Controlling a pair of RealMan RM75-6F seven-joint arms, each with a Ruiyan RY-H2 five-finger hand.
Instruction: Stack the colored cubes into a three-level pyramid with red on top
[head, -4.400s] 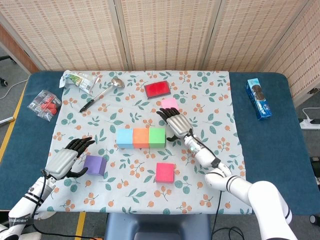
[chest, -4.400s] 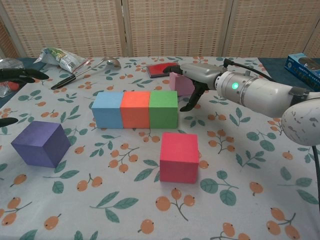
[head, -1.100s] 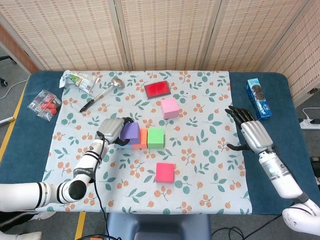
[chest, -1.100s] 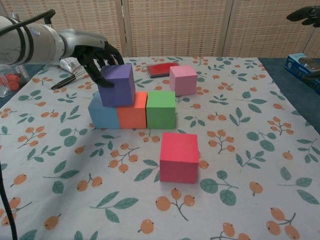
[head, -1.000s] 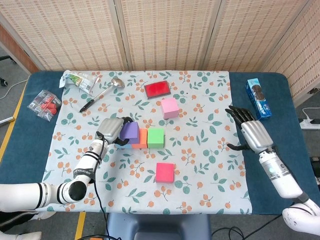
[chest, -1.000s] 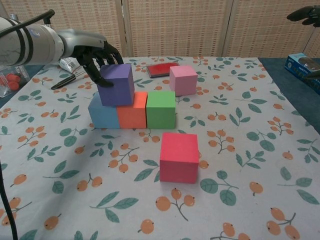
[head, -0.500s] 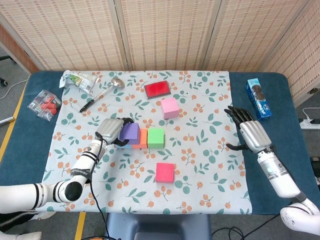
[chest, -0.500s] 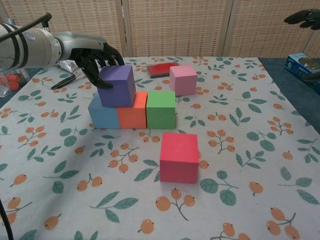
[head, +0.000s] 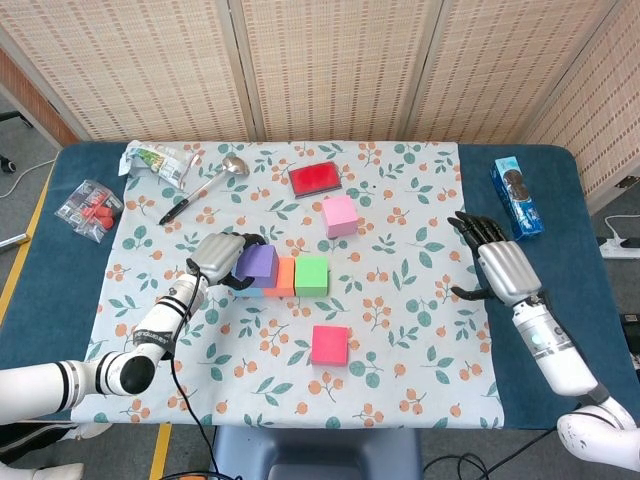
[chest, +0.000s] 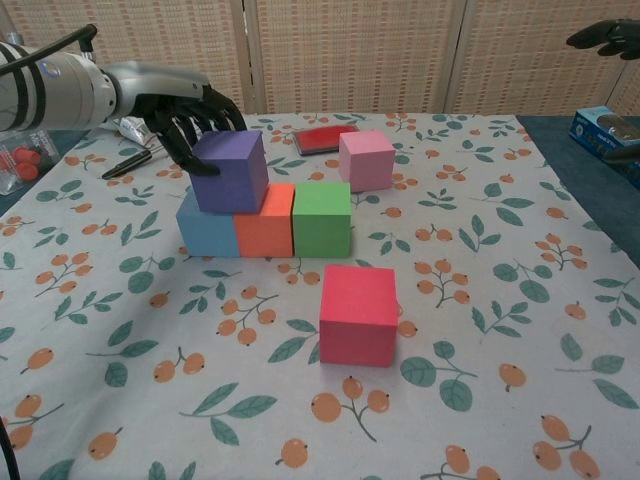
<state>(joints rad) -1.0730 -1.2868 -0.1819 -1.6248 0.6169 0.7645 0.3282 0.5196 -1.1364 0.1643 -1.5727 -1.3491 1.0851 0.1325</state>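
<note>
Three cubes, blue (chest: 207, 226), orange (chest: 265, 221) and green (chest: 322, 218), sit touching in a row on the floral tablecloth (chest: 150, 330) as the pyramid's base, and the purple cube (chest: 231, 171) rests across the seam between blue and orange, twisted slightly out of line with the row below. The left hand (chest: 185, 115) reaches in from the far left side, fingers (chest: 200, 165) and thumb against the purple cube's back and front faces, gripping it. To finish this placement well, the hand likely needs to square the purple cube to the base, centre it over the seam, then let go without dragging it. The pink cube (chest: 365, 160) stands behind the row, near the green cube but apart from it, and appears bound for the second level; the red cube (chest: 358, 314), meant for the top, waits alone in front of the row. The right hand (head: 503, 268) hovers well off to the right over the blue table edge, palm down, fingers spread and holding nothing. A flat red item (head: 315, 178) lies behind the pink cube.
</note>
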